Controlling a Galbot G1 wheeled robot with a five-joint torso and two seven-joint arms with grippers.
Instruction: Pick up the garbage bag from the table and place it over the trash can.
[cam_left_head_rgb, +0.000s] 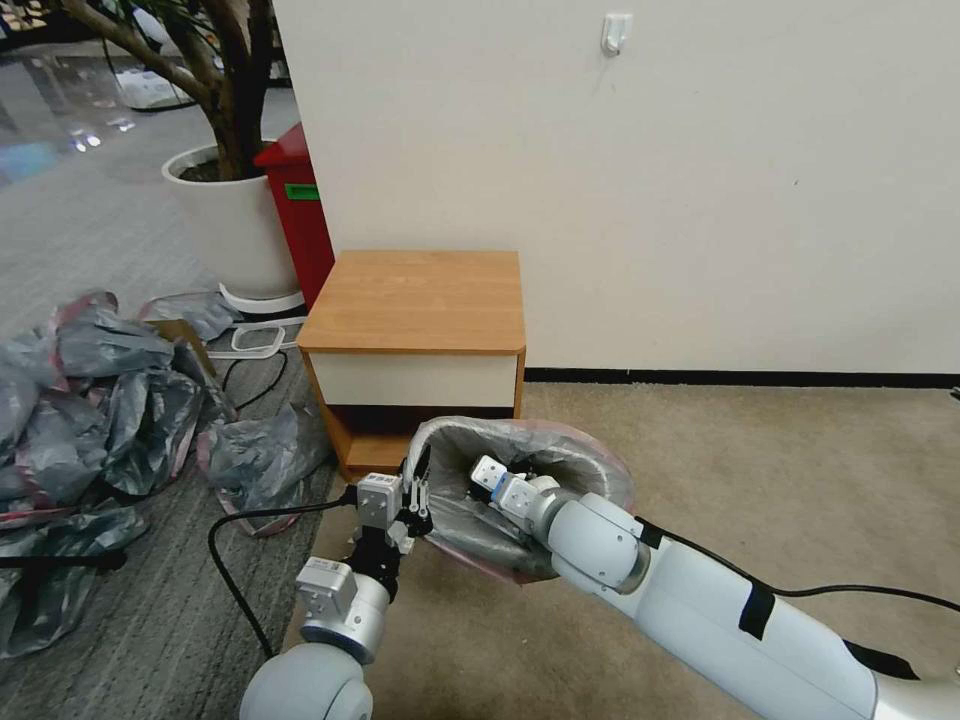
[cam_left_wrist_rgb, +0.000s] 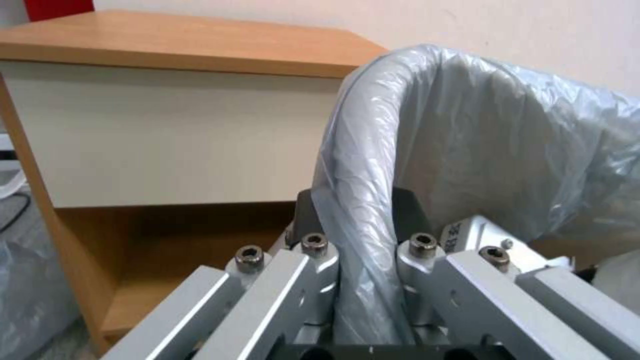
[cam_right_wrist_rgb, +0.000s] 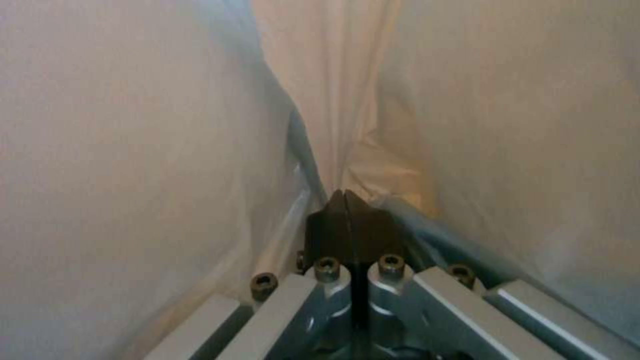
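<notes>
Two end effectors are busy at the small beige plastic trash can (cam_left_head_rgb: 470, 545) standing on the tan carpet right in front of the light-wood nightstand worktop (cam_left_head_rgb: 415, 300) with its white drawer front. The thin, crinkly, translucent grey garbage bag (cam_left_head_rgb: 560, 450) is already draped over the can's mouth, its sheet lying slack and wrinkled around the rolled rim, with a faint pink-red band showing along the far and near edges. The film is glossy and full of fine creases, and the beige of the can shows through it in places.

The left end effector (cam_left_head_rgb: 418, 492) sits at the can's left rim, its fingers closed across the bag-covered rim; in the left wrist view the plastic (cam_left_wrist_rgb: 467, 140) runs in a twisted fold down between the two dark pads (cam_left_wrist_rgb: 408, 210), which squeeze it against the edge. The right end effector (cam_right_wrist_rgb: 348, 212) reaches down inside the lined can, its dark tips pressed together with a pleat of the pale film gathered just at their point.

A heap of similar grey bags (cam_left_head_rgb: 90, 400) lies on the grey carpet well to the left, and a red bin (cam_left_head_rgb: 298, 215) and a white plant pot (cam_left_head_rgb: 235, 225) stand behind the worktop
</notes>
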